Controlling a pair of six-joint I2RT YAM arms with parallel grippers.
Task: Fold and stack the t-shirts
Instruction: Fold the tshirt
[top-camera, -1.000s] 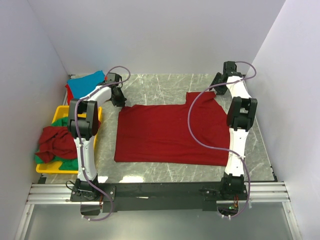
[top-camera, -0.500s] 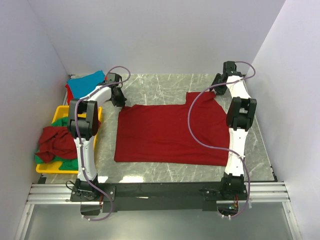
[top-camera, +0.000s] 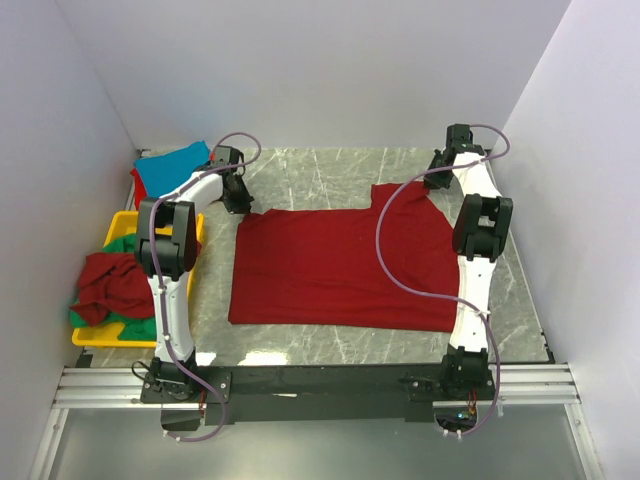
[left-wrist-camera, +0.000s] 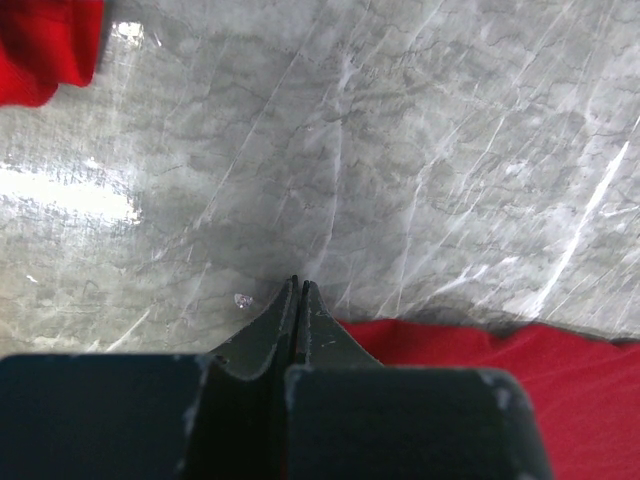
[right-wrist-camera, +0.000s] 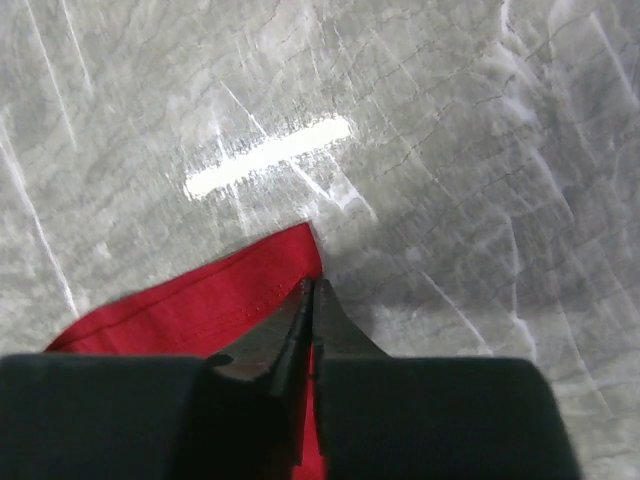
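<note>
At the right claw (right-wrist-camera: 311, 285): fingers clenched flat together on a corner of the folded dark red t-shirt (right-wrist-camera: 190, 305). A sliver of red runs down between them, and the stitched tip of the corner pokes out just ahead.
Just off the right claw: the cloth fans away to its left and back beneath it. Ahead and to its right there is only bare marble table (right-wrist-camera: 460, 150).
At the left claw (left-wrist-camera: 298, 283): fingers shut tight, with a hairline slit between them. The same shirt's edge starts right beside its right finger. Whether any cloth is pinched I cannot tell.
Ahead of the left claw: bare table, with a scrap of red cloth at the far left of its view.
Between the claws: the shirt lies flat with its body stretching back toward the arm bases. Each claw sits at one far corner.
Beyond the left claw, to its left: turquoise t-shirt (top-camera: 170, 168) lying flat. Nearer the bases, the yellow tray (top-camera: 103, 338) holds a crumpled red t-shirt (top-camera: 110, 285) on top of a green t-shirt (top-camera: 138, 326).
Step in hand: judged to be taking hold of the far edge for the next fold. The shirt is already folded in half lengthwise.
Next move calls for: confirming the left grip, then raising both corners together and level and carrying them back over the body.
Watch: the right hold sits near the very tip and may slip under tension.
</note>
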